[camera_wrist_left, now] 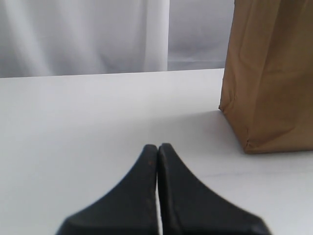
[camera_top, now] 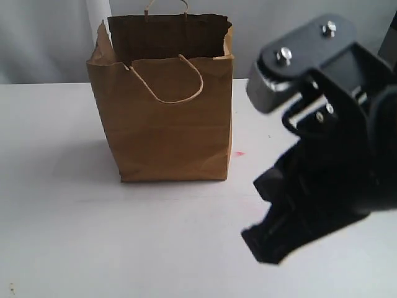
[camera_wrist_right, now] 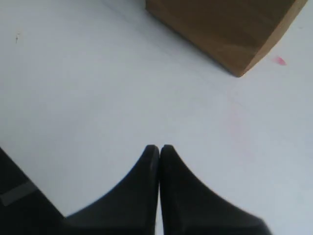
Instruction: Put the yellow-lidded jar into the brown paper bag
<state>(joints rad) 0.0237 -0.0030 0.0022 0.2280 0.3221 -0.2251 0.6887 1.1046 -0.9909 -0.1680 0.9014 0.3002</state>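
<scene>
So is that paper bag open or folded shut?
Open and upright: the brown paper bag stands on its base on the table, rim spread wide over a dark interior. Whether anything is inside, I cannot tell.

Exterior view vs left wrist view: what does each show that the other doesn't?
Exterior only: the bag whole, with its open rim and front handle; the right arm; a red mark on the table. Left wrist only: the left gripper, jaws together, holding nothing. Both: the bag's side wall and the white table. The jar is in neither.
</scene>
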